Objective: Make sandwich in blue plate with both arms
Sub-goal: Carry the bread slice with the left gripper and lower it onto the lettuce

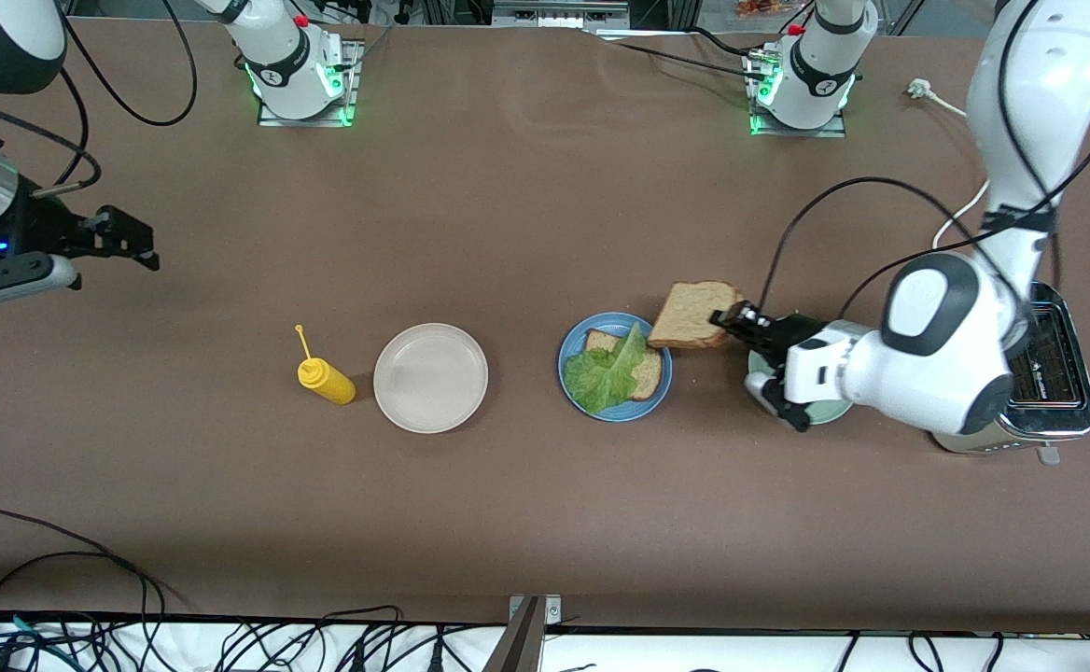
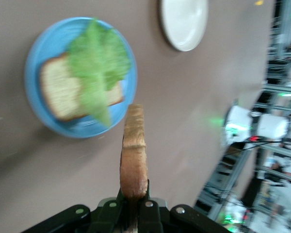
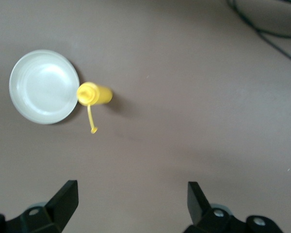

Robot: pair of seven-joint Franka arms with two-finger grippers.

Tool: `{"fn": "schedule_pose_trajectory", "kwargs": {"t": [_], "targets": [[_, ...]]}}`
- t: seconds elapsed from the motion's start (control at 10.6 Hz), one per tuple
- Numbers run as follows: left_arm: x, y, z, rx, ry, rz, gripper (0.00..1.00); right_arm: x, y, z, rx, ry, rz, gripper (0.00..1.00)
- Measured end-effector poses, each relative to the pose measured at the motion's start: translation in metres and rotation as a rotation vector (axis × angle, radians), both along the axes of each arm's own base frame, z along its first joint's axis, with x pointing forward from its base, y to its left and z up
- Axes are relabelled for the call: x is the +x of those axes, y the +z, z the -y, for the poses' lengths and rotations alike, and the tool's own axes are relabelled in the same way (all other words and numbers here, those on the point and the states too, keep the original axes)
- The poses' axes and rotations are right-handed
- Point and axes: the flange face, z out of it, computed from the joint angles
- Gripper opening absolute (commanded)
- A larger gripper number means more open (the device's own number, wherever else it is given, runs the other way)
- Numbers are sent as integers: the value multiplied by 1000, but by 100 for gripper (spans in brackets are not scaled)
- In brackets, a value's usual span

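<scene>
Carrying the top bread slice point(image 1: 691, 315) by one crust edge, the left claw point(image 1: 730, 322) is clamped narrow on it, holding it in the air at about two o'clock of the blue plate point(image 1: 572, 350). On that plate lie the bottom slice point(image 1: 646, 373) and the lettuce leaf point(image 1: 606, 371). Bread is light, soft and crumbly: an edge pinch works, yet it likely sags and tears if squeezed hard. The lettuce is limp and could slide. The right claw point(image 1: 130, 241) waits spread wide over the tabletop point(image 1: 508, 205), at about ten o'clock of the mustard bottle point(image 1: 324, 378).
</scene>
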Motion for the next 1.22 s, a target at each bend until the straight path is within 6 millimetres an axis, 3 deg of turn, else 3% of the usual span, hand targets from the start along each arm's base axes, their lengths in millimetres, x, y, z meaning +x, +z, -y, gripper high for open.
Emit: {"fn": "schedule_pose_trajectory", "kwargs": {"t": [0.19, 0.38, 0.66, 0.94, 1.03, 1.13, 1.22], "targets": [[1, -25, 31, -111, 57, -56, 0, 3, 2, 7, 1, -22, 41, 100], [6, -46, 50, -122, 103, -32, 0, -4, 17, 1, 9, -90, 57, 100], [9, -94, 56, -122, 149, -47, 0, -13, 26, -5, 12, -115, 45, 100], [8, -106, 57, -123, 152, -59, 5, -16, 22, -4, 4, -143, 8, 100], [10, -113, 58, -121, 167, -53, 27, -16, 22, -3, 0, -156, 5, 100], [11, -123, 60, -117, 185, -47, 99, -16, 21, -3, -10, -170, 4, 100], [10, -131, 64, -115, 193, -45, 100, -16, 21, -4, -16, -176, 4, 100]]}}
